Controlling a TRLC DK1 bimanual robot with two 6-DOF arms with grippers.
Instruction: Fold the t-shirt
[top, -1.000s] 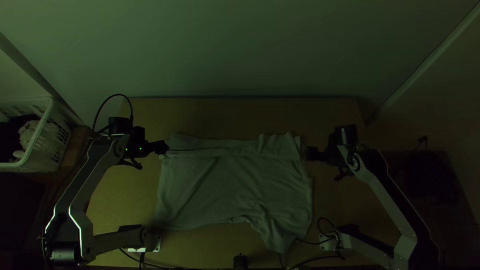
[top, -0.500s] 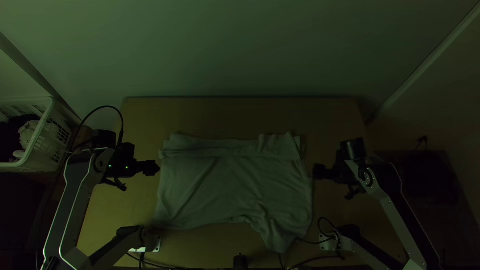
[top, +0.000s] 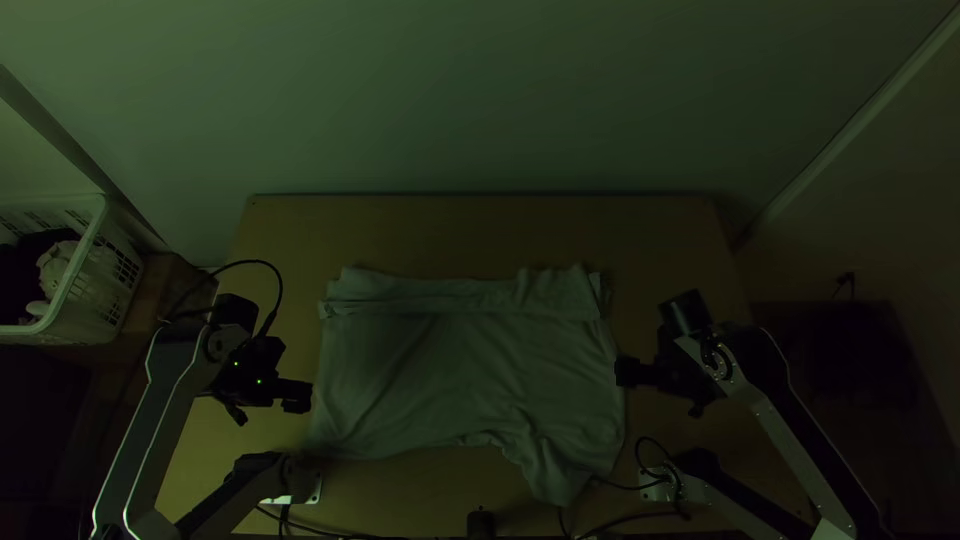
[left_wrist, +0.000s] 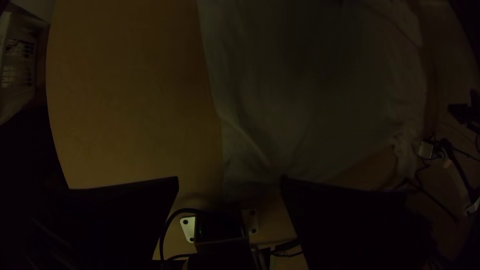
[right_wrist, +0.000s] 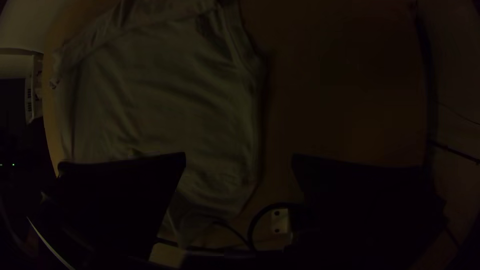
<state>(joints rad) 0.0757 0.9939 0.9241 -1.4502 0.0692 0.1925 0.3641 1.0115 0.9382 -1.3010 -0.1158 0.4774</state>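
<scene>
Across the middle of the bench we had the t-shirt lying mostly spread, with a strip turned over along its far side. Far strip looked creased, bunched up a bit toward the right end. Body was fairly flat, soft wrinkles running through it. Near side ran uneven: one part stuck out toward the near edge of the bench, right of centre. Left tool was at the shirt's left side; in the left wrist view we saw its fingers standing wide apart, nothing gripped, cloth edge and bare wood visible through the gap. Right tool was at the right side of the shirt, also released; right wrist view gave us fingers well apart, no fabric pinched. Off the left side of the bench we had a white basket with dark and pale cloth in it. Cables ran by the right arm's base, near the shirt's protruding part.
</scene>
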